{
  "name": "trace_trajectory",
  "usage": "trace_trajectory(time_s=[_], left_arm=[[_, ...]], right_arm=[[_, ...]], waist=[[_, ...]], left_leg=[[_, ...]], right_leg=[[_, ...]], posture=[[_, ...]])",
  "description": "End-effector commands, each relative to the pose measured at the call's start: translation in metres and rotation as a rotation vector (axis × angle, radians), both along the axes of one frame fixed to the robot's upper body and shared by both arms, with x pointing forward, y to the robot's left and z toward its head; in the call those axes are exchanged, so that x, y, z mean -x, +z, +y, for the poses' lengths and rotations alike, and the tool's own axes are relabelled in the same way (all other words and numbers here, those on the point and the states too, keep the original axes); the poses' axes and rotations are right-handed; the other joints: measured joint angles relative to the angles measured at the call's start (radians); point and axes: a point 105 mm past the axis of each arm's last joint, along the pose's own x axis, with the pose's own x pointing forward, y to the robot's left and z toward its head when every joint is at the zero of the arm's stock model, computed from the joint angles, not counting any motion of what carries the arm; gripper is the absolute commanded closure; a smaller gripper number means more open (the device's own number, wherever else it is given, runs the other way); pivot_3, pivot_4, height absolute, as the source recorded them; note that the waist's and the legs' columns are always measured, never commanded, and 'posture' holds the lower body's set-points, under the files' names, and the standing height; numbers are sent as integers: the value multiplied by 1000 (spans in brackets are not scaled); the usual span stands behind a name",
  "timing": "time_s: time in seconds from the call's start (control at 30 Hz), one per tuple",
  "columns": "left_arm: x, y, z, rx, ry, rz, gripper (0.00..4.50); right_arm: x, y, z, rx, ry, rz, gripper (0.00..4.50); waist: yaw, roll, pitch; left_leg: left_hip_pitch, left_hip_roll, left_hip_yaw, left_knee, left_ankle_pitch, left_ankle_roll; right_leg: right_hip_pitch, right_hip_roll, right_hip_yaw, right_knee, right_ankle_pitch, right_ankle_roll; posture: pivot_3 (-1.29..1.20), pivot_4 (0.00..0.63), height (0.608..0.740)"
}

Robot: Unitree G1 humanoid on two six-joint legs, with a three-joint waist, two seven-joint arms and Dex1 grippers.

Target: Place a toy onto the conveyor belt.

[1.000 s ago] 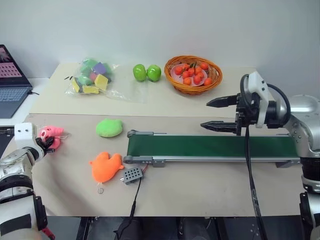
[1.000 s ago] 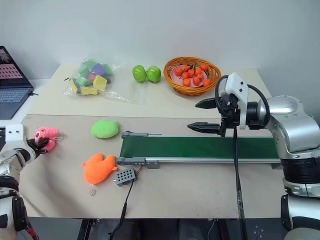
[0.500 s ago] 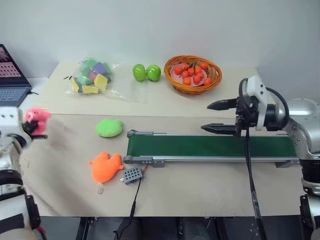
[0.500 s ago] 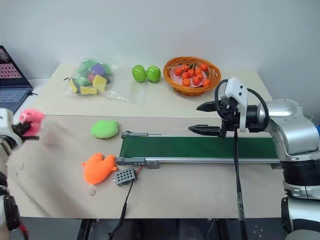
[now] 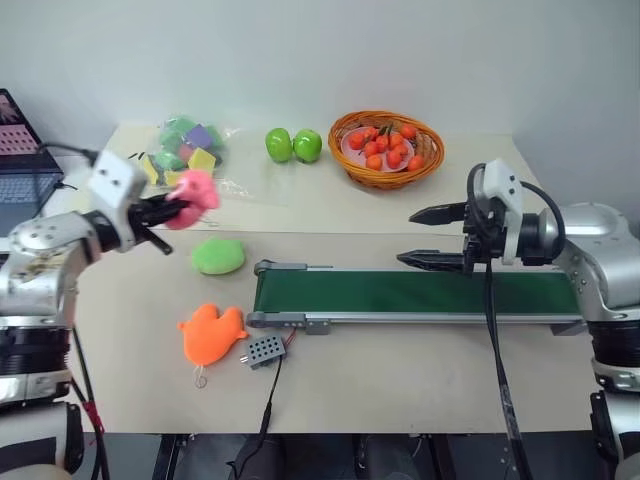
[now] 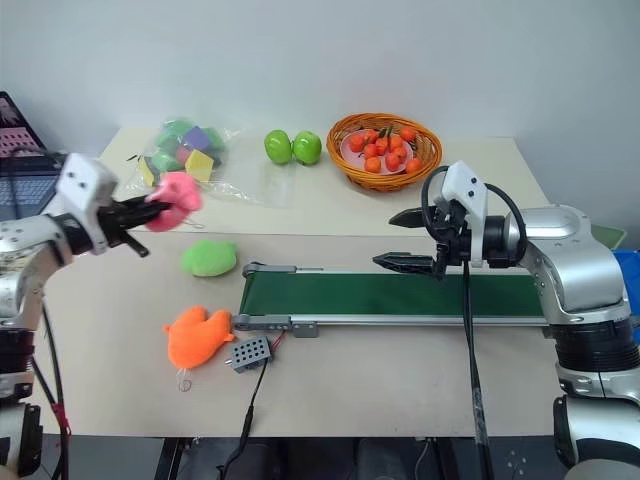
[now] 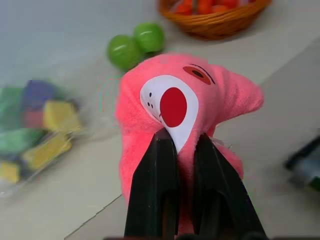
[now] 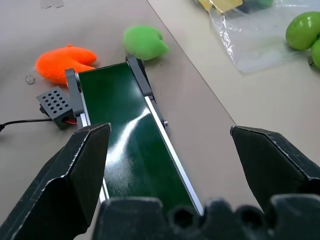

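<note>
My left gripper (image 5: 168,210) is shut on the pink plush toy (image 5: 193,197), holding it in the air above the table's left part, over the lime-green plush. In the left wrist view the two black fingers (image 7: 159,190) pinch the toy (image 7: 175,107) below its white and red face. The dark-green conveyor belt (image 5: 420,295) runs across the table's middle to the right, in a grey frame. My right gripper (image 5: 428,237) hangs open just above the belt's far edge near its middle. The belt (image 8: 132,150) lies below the wide-open fingers (image 8: 85,165) in the right wrist view.
A lime-green plush (image 5: 218,256) and an orange fish plush (image 5: 211,333) lie left of the belt, by the grey control box (image 5: 265,350). At the back stand a bag of coloured blocks (image 5: 185,152), two green apples (image 5: 293,145) and a basket of oranges (image 5: 386,148). A laptop (image 5: 25,165) sits far left.
My left gripper has closed on the pink toy, lifted it off the table and carried it up and to the right. The right gripper has stayed over the belt.
</note>
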Motion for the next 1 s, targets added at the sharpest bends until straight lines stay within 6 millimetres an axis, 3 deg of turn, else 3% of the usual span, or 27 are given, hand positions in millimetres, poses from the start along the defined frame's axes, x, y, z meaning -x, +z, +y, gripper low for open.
trace_trajectory(time_s=[0.03,0.33,0.47,0.67,1.0], left_arm=[[3,10,-25,-55,-99,-26,4451],[15,-4,-85,-133,-343,43,4451],[22,-15,-102,-186,-436,71,4451],[35,-29,-110,-216,-521,133,4451],[38,-40,-111,-252,-554,175,4451]], right_arm=[[7,14,0,-18,7,-50,0],[15,17,-1,-29,-11,-54,0],[17,17,-3,-32,-27,-57,0],[20,19,-3,-37,-34,-60,0],[26,24,-2,-38,-19,-63,0]], waist=[[-3,0,0],[2,0,0],[2,0,0],[-1,0,0],[1,0,0]], left_leg=[[0,0,0,0,0,0],[0,0,0,0,0,1],[0,0,0,1,0,1],[0,0,0,1,0,1],[0,0,0,1,-1,1]], right_leg=[[0,0,0,0,0,0],[0,0,1,0,0,0],[0,1,1,0,0,0],[0,1,1,-1,0,0],[0,1,1,-1,0,0]], posture=[[0,150,738],[0,150,738],[0,150,738],[0,150,738],[0,150,738]])
